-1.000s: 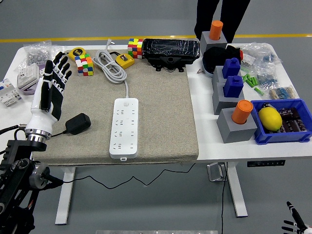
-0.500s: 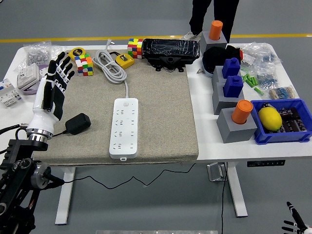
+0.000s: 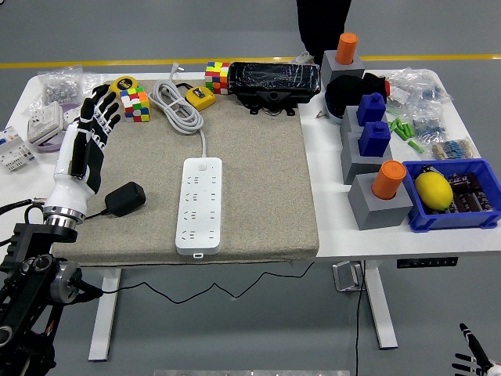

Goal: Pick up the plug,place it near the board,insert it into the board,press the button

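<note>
Hovering robot hand: the left robot hand is raised over the left edge of the mat, fingers spread and relaxed, grasping nothing
Right robot hand: only fingertips peek in at the lower right corner, well below the tabletop (whether released or clenched, I cannot tell)
Plug: the black plug lies on the mat just beside the left robot hand's wrist, apart from it, its thin black cord trailing off to the left
Board: the white power strip lies lengthwise on the middle of the mat, well to the right of the plug, sockets empty
Board's cable: a coiled white cable sits at the mat's far edge and runs down into the strip's top end
Mat: a beige mat covers the middle of the white tabletop
Far edge: two colour cubes, a yellow tape measure and a black wrapped case
Right side: grey blocks topped with orange and blue pegs, and a blue bin holding a yellow lemon
Person: dark trouser legs stand at the far side (hands out of sight)
</note>
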